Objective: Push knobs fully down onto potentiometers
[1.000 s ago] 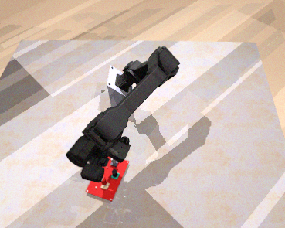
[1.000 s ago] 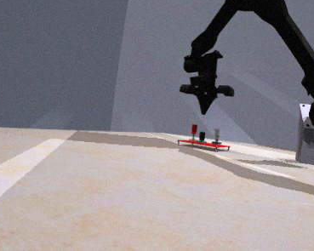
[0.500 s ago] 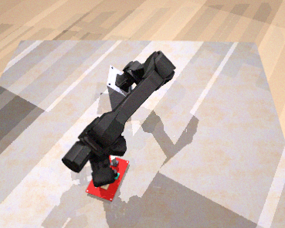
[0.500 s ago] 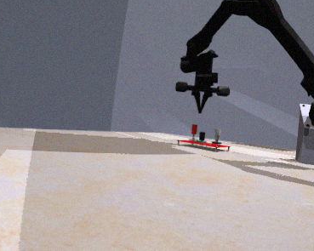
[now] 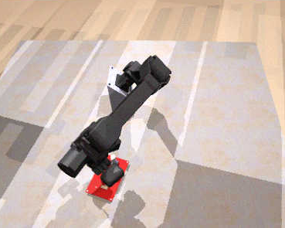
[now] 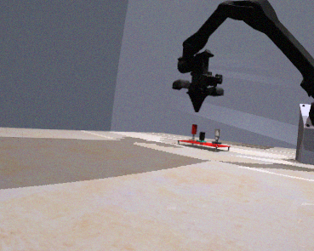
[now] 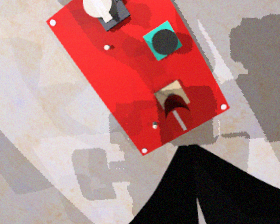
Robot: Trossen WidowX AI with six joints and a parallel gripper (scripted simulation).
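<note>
The red circuit board (image 5: 106,195) (image 6: 187,141) (image 7: 90,55) stands on short legs. A red knob (image 6: 194,129) (image 7: 174,103) stands high over the beige potentiometer (image 5: 104,186) (image 7: 181,90), with bare shaft below it. A white knob (image 5: 113,157) (image 6: 217,132) (image 7: 96,6) is over the dark potentiometer (image 7: 119,19) at the other end; a narrower grey part shows under it in the exterior view. My gripper (image 6: 196,111) (image 7: 188,153) is shut and empty, pointing down above the board near the red knob, not touching it. Its tips are hidden in the top view.
A black knob (image 6: 202,134) (image 7: 165,42) sits low on a teal potentiometer (image 7: 152,38) between the other two. Small white posts (image 7: 106,47) stick up from the board. The arm's grey base stand (image 5: 115,98) (image 6: 309,145) is well away from the board.
</note>
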